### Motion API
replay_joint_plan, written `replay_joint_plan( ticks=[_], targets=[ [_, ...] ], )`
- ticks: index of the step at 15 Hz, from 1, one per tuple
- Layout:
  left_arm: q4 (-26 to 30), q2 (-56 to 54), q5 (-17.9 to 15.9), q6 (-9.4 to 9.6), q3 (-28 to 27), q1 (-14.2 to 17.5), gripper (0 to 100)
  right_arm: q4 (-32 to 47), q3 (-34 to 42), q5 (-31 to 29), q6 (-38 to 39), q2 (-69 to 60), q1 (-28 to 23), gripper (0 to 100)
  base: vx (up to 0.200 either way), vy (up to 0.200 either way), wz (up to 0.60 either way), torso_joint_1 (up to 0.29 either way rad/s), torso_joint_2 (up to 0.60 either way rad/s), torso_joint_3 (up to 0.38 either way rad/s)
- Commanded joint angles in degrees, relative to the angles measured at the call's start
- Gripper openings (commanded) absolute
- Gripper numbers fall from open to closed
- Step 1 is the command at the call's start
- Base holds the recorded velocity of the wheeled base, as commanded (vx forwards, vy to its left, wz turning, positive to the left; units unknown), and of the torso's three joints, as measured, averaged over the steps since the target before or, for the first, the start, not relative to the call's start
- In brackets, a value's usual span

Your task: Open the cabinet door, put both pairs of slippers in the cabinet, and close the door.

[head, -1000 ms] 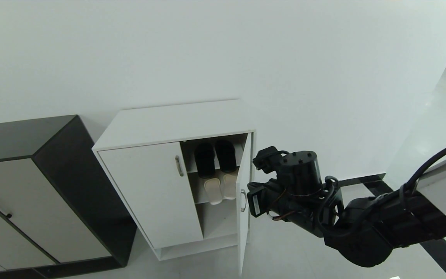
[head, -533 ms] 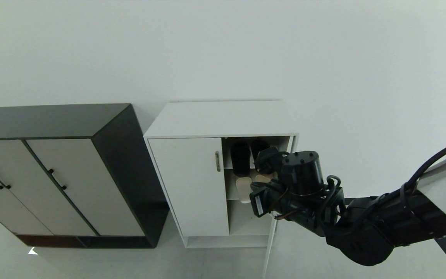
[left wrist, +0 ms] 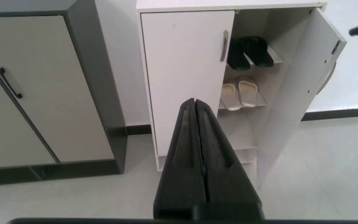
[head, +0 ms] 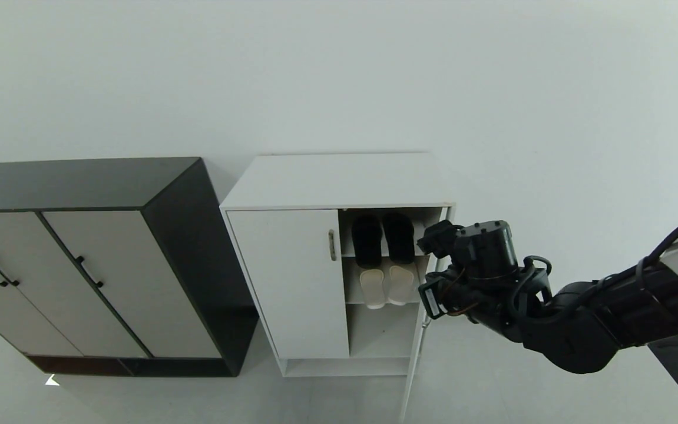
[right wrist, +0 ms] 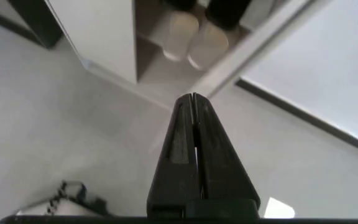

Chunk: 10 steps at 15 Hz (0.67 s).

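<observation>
The white cabinet stands against the wall with its left door closed and its right door swung open, edge-on to me. Black slippers lie on the top shelf and beige slippers on the shelf below. My right arm hangs just right of the open door. Its gripper is shut and empty, pointing at the door. The left gripper is shut, empty, and well back from the cabinet, whose open door and both pairs show beyond it.
A dark cabinet with grey doors stands right beside the white one on its left. The white wall backs both. Grey floor lies open in front and to the right. A black baseboard strip runs at the right.
The head camera swung early on, bringing more of the dark cabinet into view. In the last half second my right arm moved right, uncovering the slippers. The door stays open.
</observation>
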Motion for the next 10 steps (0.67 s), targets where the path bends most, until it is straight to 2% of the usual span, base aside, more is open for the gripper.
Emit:
replay_joint_plan(
  ticks=[1, 5, 10],
  targets=[
    [-0.01, 0.07, 0.07, 0.1, 0.0, 0.03, 0, 5.68, -0.03, 0.23, 0.07, -4.58, -1.51, 0, 0.2, 0.0, 0.0, 0.002, 0.01, 0.002],
    [-0.01, 0.07, -0.01, 0.1, 0.0, 0.03, 0, 7.18, 0.94, 0.23, -1.34, -4.93, -2.57, 0, 0.2, 0.0, 0.0, -0.001, 0.0, 0.004],
    [-0.01, 0.07, 0.07, 0.1, 0.0, 0.03, 0, 11.84, 3.31, 0.32, -5.38, -5.54, -3.89, 0, 0.0, 0.0, 0.0, 0.0, 0.0, 0.0]
  ],
)
